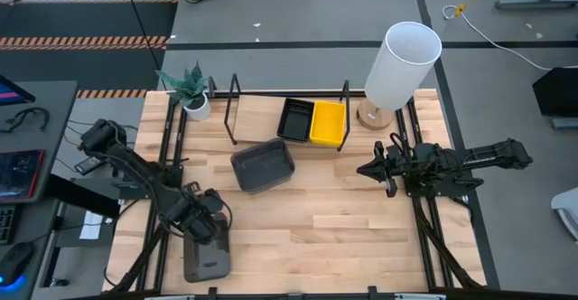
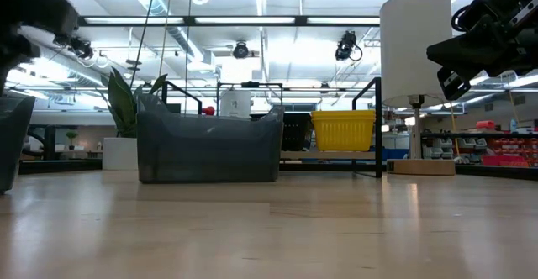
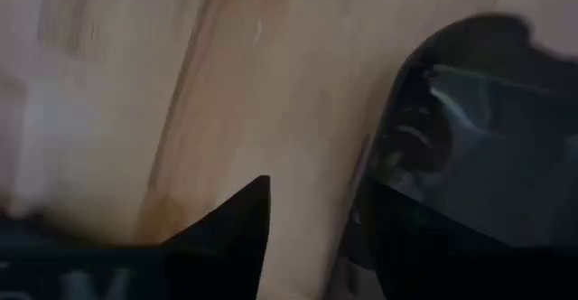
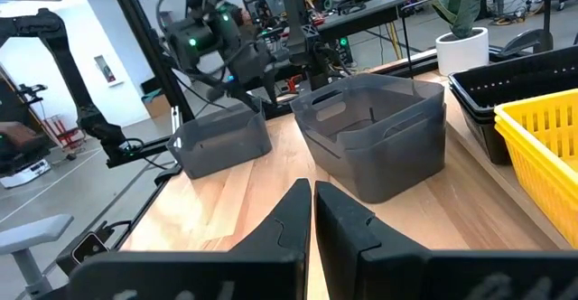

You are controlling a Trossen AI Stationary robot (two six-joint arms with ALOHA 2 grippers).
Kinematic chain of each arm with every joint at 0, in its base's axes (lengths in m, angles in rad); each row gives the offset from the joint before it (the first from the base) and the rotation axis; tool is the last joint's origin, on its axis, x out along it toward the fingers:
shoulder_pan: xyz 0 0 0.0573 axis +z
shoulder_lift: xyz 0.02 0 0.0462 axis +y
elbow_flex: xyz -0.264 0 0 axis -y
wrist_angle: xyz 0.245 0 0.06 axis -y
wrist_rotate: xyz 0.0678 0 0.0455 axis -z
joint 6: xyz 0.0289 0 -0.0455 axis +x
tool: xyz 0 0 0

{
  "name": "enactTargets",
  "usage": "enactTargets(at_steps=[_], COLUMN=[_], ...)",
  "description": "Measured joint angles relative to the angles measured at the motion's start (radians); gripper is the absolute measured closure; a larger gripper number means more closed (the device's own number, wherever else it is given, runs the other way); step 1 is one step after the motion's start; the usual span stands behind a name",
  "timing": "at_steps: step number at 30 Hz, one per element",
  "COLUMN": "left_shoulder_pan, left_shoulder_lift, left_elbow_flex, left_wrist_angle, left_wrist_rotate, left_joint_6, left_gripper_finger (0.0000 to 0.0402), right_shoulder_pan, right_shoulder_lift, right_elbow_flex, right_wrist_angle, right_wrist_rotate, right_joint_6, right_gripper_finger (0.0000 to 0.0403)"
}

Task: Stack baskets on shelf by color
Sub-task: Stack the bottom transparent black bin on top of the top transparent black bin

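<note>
On the shelf (image 1: 262,128) you have a black stack (image 1: 295,119) and a yellow stack (image 1: 328,123) side by side. Two grey baskets remain on the surface (image 1: 361,219): one (image 1: 263,165) just before the shelf, one (image 1: 206,255) at the near edge, its wall between your left hand's (image 1: 209,230) spread fingers. Your right hand (image 1: 377,170) waits, fingers pressed together. Roughly two-thirds done.

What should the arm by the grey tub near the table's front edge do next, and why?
Probably close the left gripper on the wall of the dark grey plastic basket and lift. One finger is outside that wall, one inside, and the low wooden shelf holds no grey basket yet.
</note>
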Motion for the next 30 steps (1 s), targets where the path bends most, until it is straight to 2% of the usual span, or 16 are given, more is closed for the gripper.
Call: enactTargets(at_steps=[4, 9, 13, 16, 19, 25, 30], left_shoulder_pan=[0.035, 0.060, 0.059, 0.056, 0.067, 0.083, 0.083], left_shoulder_lift=[-0.001, 0.001, 0.014, 0.021, 0.021, 0.018, 0.018], left_elbow_flex=[-0.032, -0.031, -0.034, -0.034, -0.019, 0.105, 0.181], left_wrist_angle=[0.072, 0.257, 0.428, 0.508, 0.529, 0.360, 0.056], left_wrist_rotate=[-0.045, -0.124, -0.129, -0.145, -0.182, -0.183, -0.076], left_joint_6=[0.127, 0.460, 0.755, 0.846, 0.763, 0.500, 0.045], left_gripper_finger=[0.0252, 0.0269, 0.0271, 0.0273, 0.0278, 0.0285, 0.0285], right_shoulder_pan=[0.000, 0.000, 0.000, 0.000, 0.000, 0.000, 0.000], right_shoulder_lift=[0.000, 0.000, 0.000, 0.000, 0.000, 0.000, 0.000], right_elbow_flex=[0.000, 0.000, 0.000, 0.000, 0.000, 0.000, 0.000], right_wrist_angle=[0.000, 0.000, 0.000, 0.000, 0.000, 0.000, 0.000], right_wrist_rotate=[0.000, 0.000, 0.000, 0.000, 0.000, 0.000, 0.000], right_joint_6=[0.000, 0.000, 0.000, 0.000, 0.000, 0.000, 0.000], right_gripper_finger=[0.0378, 0.0378, 0.0378, 0.0378, 0.0378, 0.0378, 0.0378])
